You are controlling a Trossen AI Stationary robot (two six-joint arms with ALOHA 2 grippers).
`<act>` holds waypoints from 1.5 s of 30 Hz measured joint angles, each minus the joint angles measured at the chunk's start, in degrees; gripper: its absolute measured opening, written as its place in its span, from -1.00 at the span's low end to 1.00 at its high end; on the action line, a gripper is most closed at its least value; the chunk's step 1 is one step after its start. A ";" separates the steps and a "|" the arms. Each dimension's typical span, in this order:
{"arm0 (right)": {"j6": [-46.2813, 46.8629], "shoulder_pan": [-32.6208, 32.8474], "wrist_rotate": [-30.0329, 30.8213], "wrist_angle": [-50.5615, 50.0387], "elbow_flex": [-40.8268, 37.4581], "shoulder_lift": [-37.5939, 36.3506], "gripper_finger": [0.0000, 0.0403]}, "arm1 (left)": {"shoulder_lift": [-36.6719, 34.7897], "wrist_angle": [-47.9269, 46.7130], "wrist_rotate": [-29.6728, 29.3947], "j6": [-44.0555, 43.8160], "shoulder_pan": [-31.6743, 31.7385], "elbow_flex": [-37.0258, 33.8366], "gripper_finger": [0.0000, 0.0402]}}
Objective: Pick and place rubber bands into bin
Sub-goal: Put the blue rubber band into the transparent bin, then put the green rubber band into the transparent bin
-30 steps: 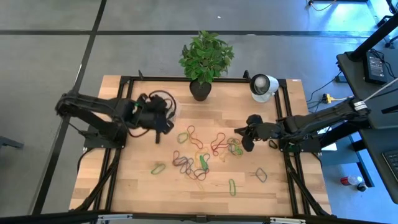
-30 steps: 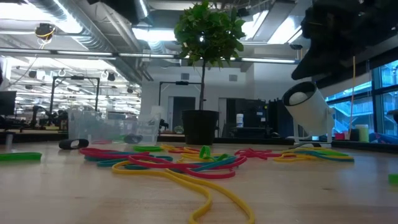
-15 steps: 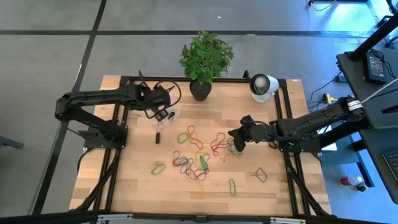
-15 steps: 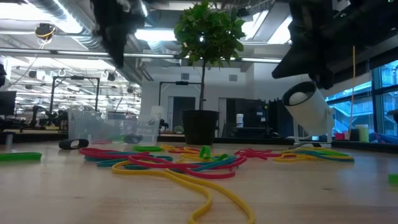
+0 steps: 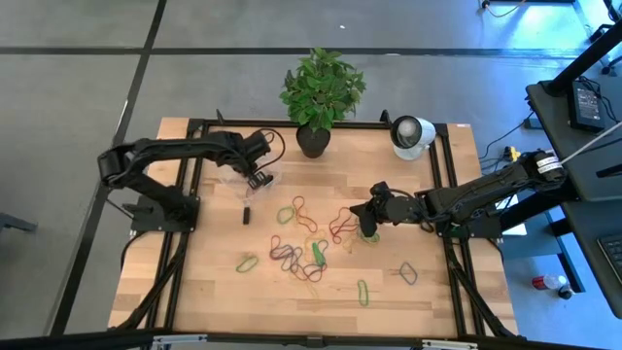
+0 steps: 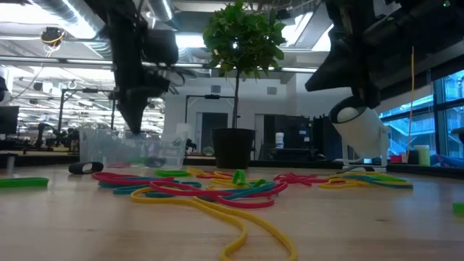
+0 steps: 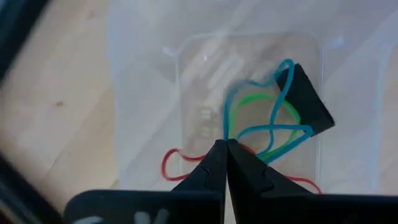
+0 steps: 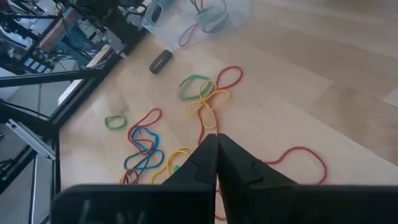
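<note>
- How far along?
- Early, judging by the spread. Most of the bands (image 6: 210,190) loose on the bench (image 5: 209,282): a tangle in the middle, strays toward the near edge, one green off to the left, one dark off to the right. Only a handful in the bin (image 7: 143,93).
- Which ones inside?
- One blue, one green, at least one red, looped over each other on the clear floor, next to a dark wedge of something. Hard to say from the wrist view whether that wedge lies inside the bin or under it.
- And the bin itself?
- At the far left of the bench, short of the plant (image 5: 321,92). Clear and shallow, with the wood showing through.
- Left claw?
- Left claw (image 7: 225,144) right above the bin, pointing down into it, tips pressed together. Nothing seen pinched between them.
- Right claw?
- Right claw (image 8: 216,138) hovering over the right side of the tangle, also pressed together, empty. Red and yellow loops just beneath, none touched.
- Look of the bands?
- Thin, limp, flat on the wood. Red, yellow, green, blue and a few dark ones. Several crossed or linked, so likely to drag a neighbour along on a lift.
- Anything else about?
- Small dark capsule (image 8: 160,61) near the bin, white round gadget (image 5: 410,134) at the far right corner. Neither in the way
- Left to do?
- Nearly all of it: every loose band, one pick after another, over to the bin
</note>
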 joint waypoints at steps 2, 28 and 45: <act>0.00 0.00 0.00 0.20 0.00 0.00 -0.94 | 1.82 0.43 0.96 0.77 0.25 -0.02 -0.98; -12.25 0.00 -1.63 -2.80 0.00 -1.64 -0.94 | -5.29 -9.30 4.94 -18.53 -2.88 11.11 -0.30; -8.62 0.02 -5.72 -30.87 0.00 -22.62 -0.94 | -13.77 -7.39 -1.66 -40.00 -29.46 11.25 -0.99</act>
